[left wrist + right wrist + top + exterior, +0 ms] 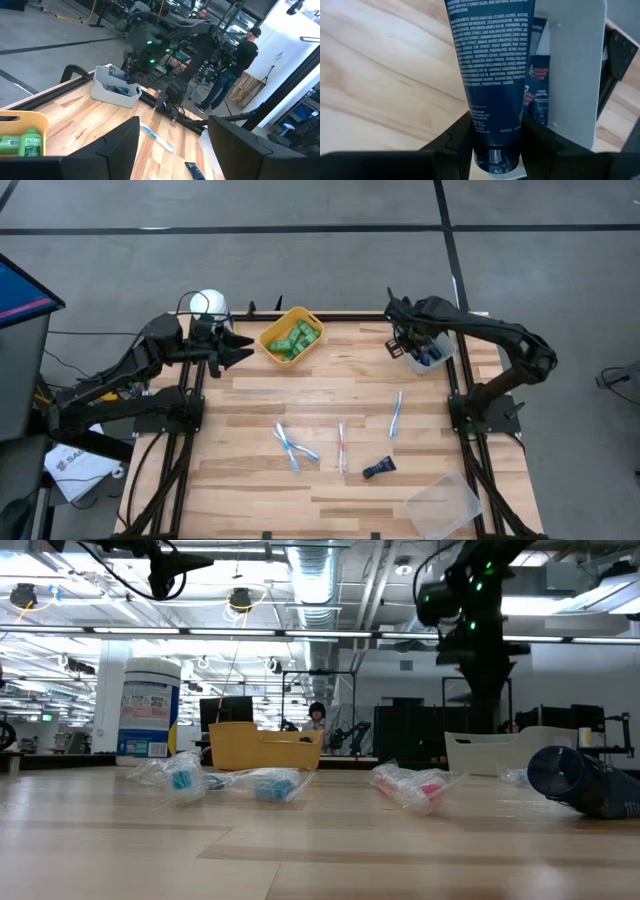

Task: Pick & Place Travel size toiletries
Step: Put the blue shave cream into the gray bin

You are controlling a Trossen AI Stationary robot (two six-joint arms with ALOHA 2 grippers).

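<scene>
So right gripper (pixel 495 137) clamped on navy tube (pixel 492 65), hanging over grey bin (pixel 432 357) at table's far right edge. Left gripper (pixel 243 350) partly open, parked beside yellow bin (pixel 291 340) holding green bottles (pixel 294 340). Toothbrushes (pixel 296 447) and another navy tube (pixel 379 469) scattered mid-table.

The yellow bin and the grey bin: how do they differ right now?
The yellow bin holds green bottles; the grey bin holds navy tubes. The right gripper hangs at the grey bin, gripping a navy tube; the left gripper, open, sits beside the yellow bin. Both rest along the table's far edge.
</scene>
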